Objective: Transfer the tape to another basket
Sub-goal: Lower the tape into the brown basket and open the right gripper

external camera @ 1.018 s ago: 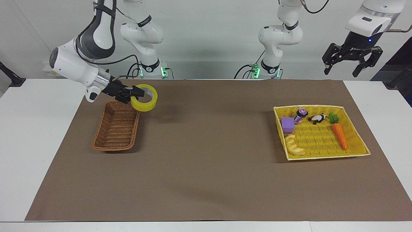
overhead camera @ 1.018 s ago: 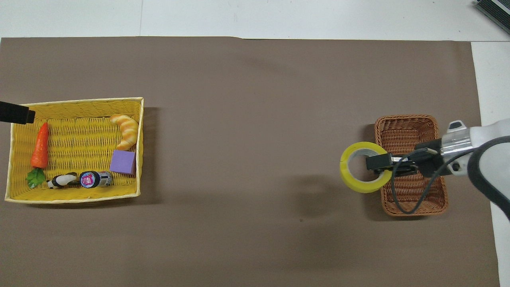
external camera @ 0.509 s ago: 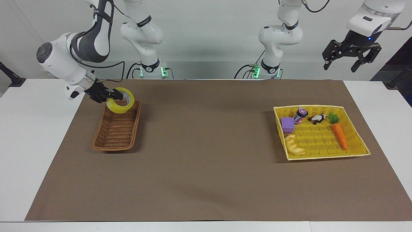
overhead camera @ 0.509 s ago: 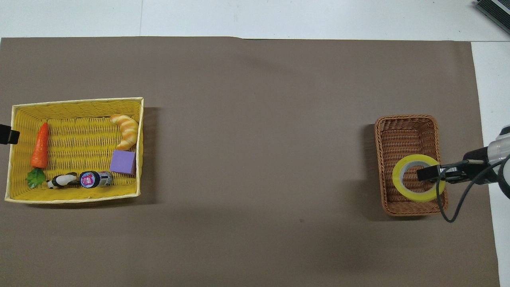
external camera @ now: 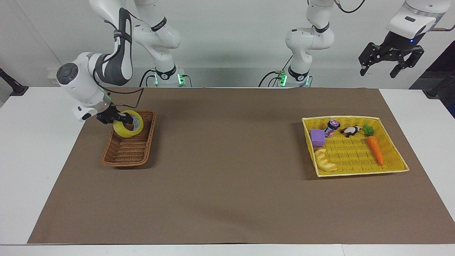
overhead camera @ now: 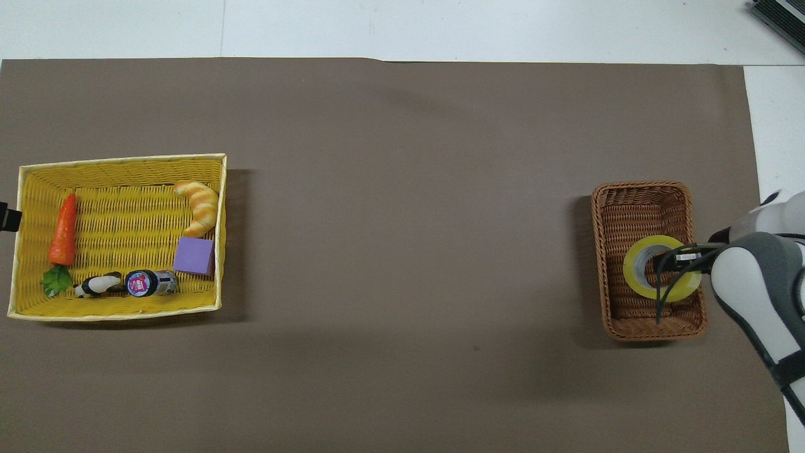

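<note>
A: Lowering should be slow now: the right hand point(external camera: 122, 121) grips the tape point(external camera: 128, 124) by its wall, tilted, still up over about the middle of the basket point(external camera: 121, 156).

B: Agreed. I'd let it reach the weave, clear of the rim, before letting go.

A: And the left hand point(external camera: 391, 61)?

B: It waits high over the table's point(external camera: 227, 199) corner, fingers spread, holding nothing.

Bright, even overhead light; soft shadows; sharp focus throughout.
</note>
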Action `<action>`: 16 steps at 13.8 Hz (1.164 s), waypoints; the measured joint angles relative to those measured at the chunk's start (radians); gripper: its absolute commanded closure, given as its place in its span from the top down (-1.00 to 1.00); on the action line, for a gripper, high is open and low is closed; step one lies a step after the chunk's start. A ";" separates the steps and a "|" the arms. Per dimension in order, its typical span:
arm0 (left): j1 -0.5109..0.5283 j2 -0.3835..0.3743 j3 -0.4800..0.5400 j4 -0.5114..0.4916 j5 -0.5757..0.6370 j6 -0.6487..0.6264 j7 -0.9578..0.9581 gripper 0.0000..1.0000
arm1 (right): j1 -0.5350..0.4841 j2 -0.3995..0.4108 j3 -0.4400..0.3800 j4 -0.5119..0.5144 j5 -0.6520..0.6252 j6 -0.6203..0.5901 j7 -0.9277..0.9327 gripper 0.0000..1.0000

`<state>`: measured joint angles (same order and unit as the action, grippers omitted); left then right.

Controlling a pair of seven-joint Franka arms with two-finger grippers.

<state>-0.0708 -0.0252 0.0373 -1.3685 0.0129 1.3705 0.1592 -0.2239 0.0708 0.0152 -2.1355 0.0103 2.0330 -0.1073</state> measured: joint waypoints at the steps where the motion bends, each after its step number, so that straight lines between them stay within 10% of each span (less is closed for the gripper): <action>1: 0.000 -0.001 -0.004 0.000 0.000 0.000 0.000 1.00 | 0.001 0.019 0.001 0.000 -0.009 0.011 0.039 -0.11; 2: 0.000 -0.001 -0.005 0.000 0.000 -0.001 0.000 1.00 | 0.006 0.027 0.001 0.000 -0.020 0.011 0.073 0.99; 16: 0.001 -0.003 -0.003 0.000 0.000 -0.003 0.000 1.00 | 0.032 -0.048 0.001 0.115 -0.097 -0.113 0.083 1.00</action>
<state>-0.0702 -0.0278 0.0344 -1.3685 0.0129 1.3673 0.1592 -0.1916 0.0228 0.0161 -2.0201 -0.0863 1.9199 -0.0245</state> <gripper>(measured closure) 0.000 0.000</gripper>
